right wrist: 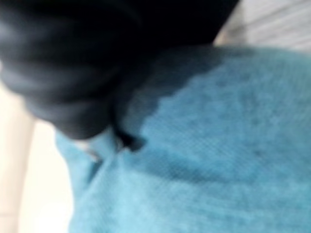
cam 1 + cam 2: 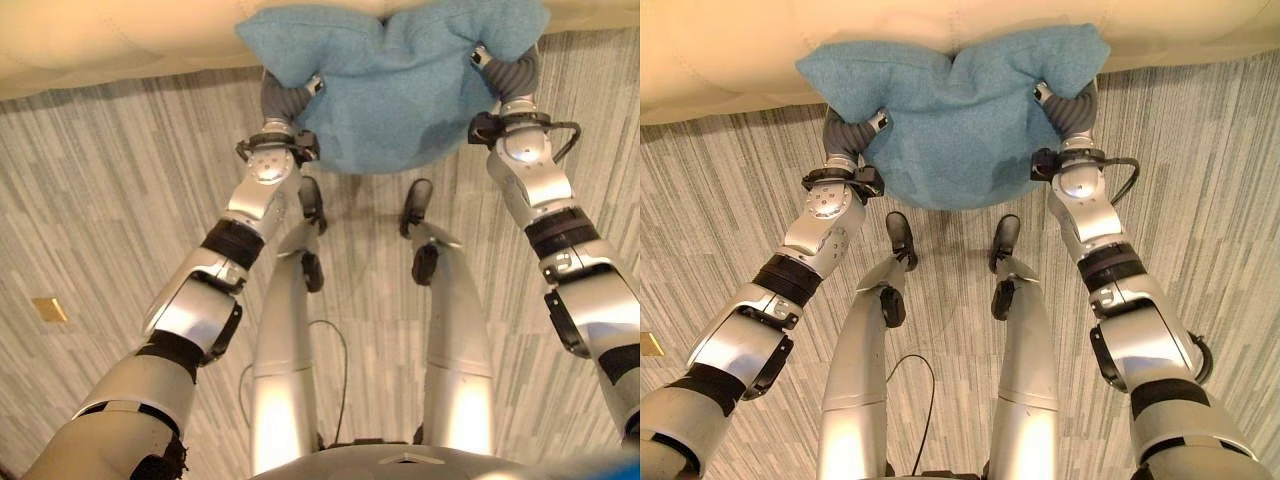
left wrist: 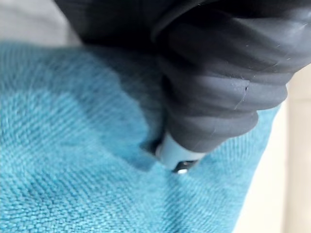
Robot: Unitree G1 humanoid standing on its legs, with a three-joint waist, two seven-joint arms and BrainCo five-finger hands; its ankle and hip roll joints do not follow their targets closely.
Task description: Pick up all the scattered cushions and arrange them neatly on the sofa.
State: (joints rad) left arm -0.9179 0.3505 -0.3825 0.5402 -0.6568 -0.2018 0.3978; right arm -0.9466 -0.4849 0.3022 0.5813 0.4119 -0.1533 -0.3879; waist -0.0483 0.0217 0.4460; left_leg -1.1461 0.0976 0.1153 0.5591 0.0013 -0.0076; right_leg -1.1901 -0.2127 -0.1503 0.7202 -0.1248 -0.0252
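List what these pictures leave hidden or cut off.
- Left hand: fingers buried in the blue cushion, both eye views.
- Right hand: fingers likewise sunk into it.
- Sofa: cut off by the top edge.
- Right wrist view: blurred, dark cover blocks the fingers.

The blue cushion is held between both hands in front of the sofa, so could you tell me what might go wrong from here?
1. The blue cushion is gripped only at its two sides by the left hand and right hand; its middle sags, so one side could slip free.
2. It overlaps just the front edge of the cream sofa; released here, it may slide to the floor.
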